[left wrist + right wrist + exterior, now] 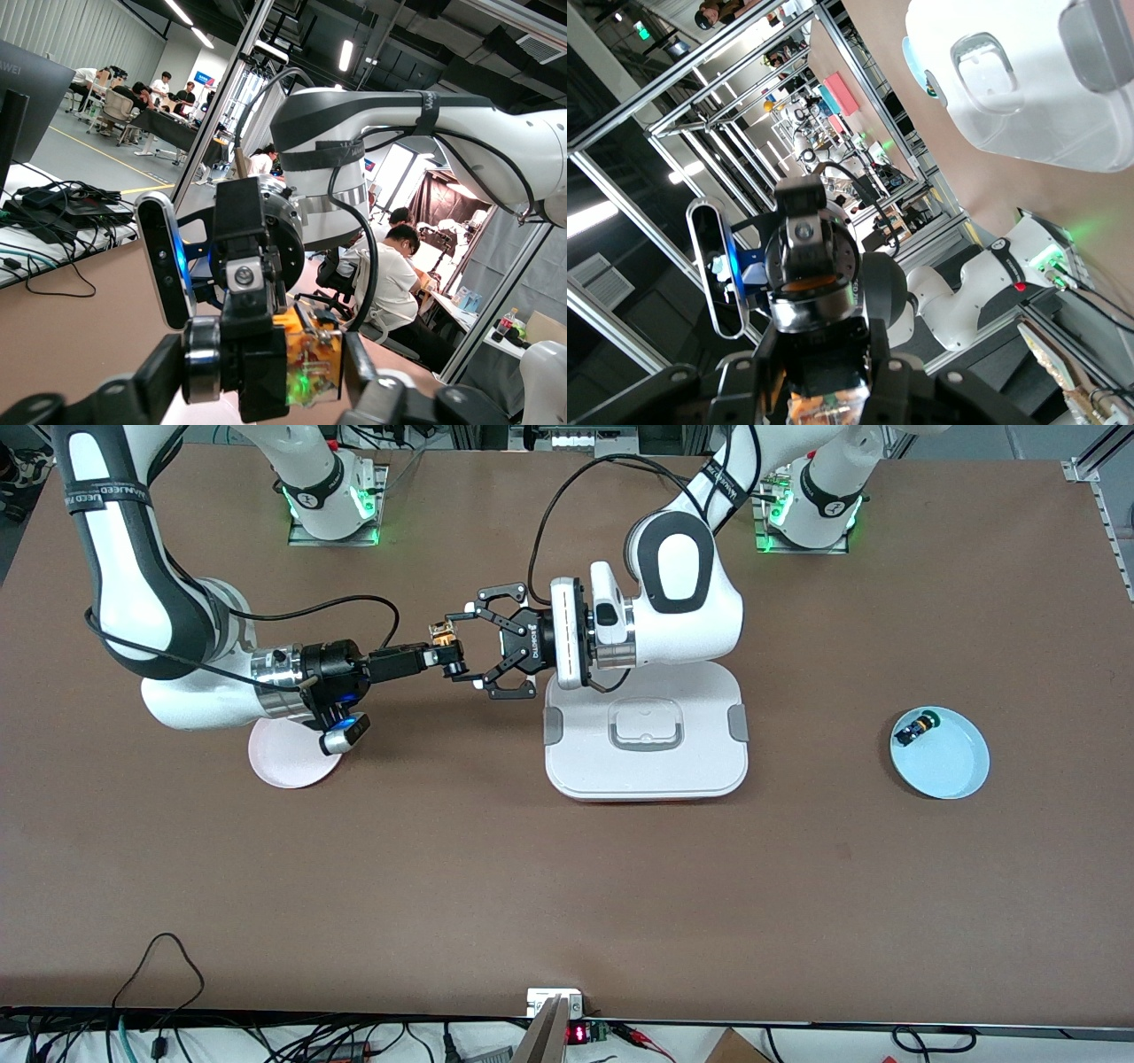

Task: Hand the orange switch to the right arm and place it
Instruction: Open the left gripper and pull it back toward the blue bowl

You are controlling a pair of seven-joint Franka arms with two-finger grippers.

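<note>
The orange switch (442,636) is held in the air between both grippers, over the bare table between the pink plate and the white box. My left gripper (462,646), the spread linkage claw, has its fingers open around the switch. In the left wrist view the switch (314,359) sits between its pads (168,385). My right gripper (450,657), slim and straight-fingered, is shut on the switch's middle. The right wrist view shows the switch (828,403) pinched between its fingers (757,390).
A white lidded box (647,779) lies under the left arm's wrist. A pink plate (283,766) lies under the right arm. A light blue plate (957,771) toward the left arm's end holds a small blue-and-black part (912,731).
</note>
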